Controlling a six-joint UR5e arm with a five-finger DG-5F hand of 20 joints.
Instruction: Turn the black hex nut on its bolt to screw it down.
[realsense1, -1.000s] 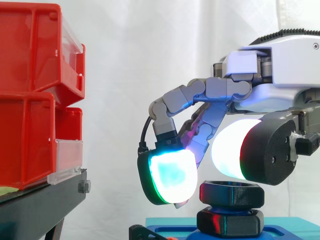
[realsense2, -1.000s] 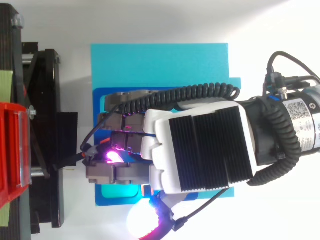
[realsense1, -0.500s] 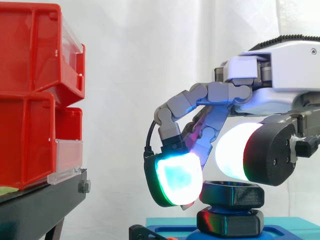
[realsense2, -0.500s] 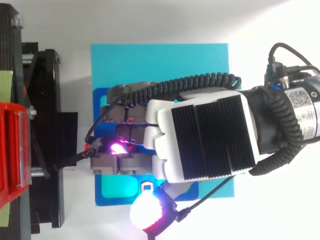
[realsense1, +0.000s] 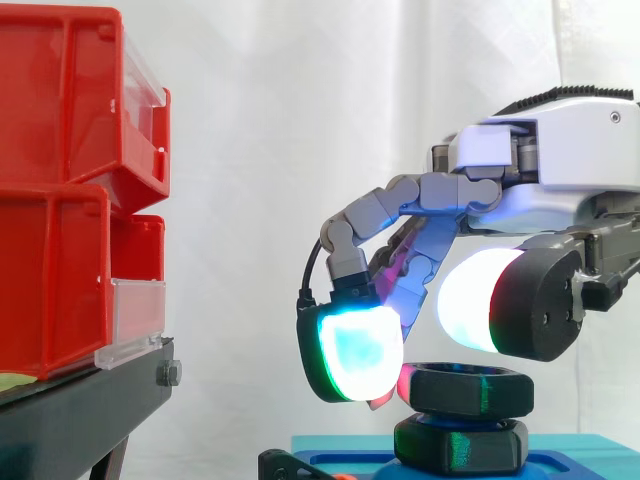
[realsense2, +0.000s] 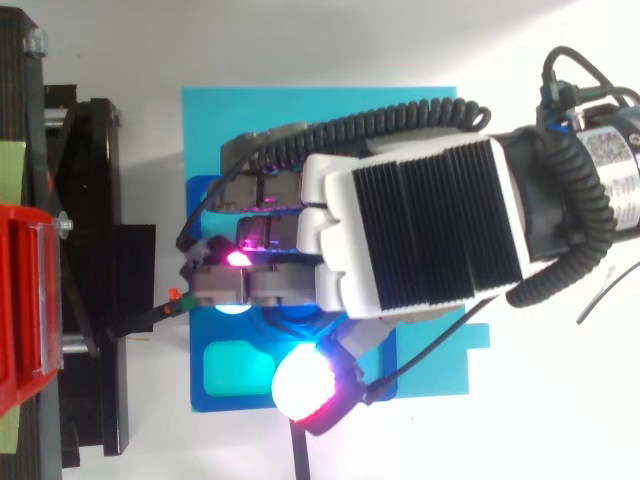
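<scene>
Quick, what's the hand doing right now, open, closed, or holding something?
Hand: poised just over the black nut; cannot tell whether it grips it.

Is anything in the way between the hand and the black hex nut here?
Nothing visible does. The hand hangs just above the black hex nut, with no other thing between them. Below the nut there is only the black hex base on the blue plate.
</scene>
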